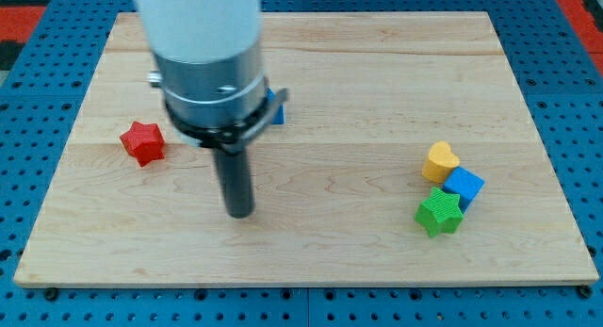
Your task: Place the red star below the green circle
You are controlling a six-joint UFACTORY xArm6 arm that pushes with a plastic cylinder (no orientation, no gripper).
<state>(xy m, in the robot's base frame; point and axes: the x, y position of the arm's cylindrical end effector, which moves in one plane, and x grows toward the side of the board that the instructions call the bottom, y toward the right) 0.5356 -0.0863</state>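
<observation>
My tip (241,212) sat on the bare wood, a little left of the board's (377,101) middle and in its lower half. It was only a straight dark rod with nothing at its end to part or close, so there were no jaws to report and it clamped nothing. And there it stood, touching no block at all!

Over toward the view's left, the red star (143,142) lay flat on the board, up and to the left of my tip, with a clear strip of wood between the two. It rested alone, close to the board's left edge.

Behind the arm's grey collar (215,82) a blue block (275,107) peeked out on the view's right side of it; most of it was hidden, so I could not make out its shape.

Away on the view's right, three blocks huddled together, well apart from my tip. The yellow block (440,162), rounded like a heart, sat at the top of the bunch. Just below and right of it lay a blue cube (464,187), touching it. At the bottom came a green star (439,212), pressed against the blue cube.

The board rested on a blue pegboard table (38,110).
</observation>
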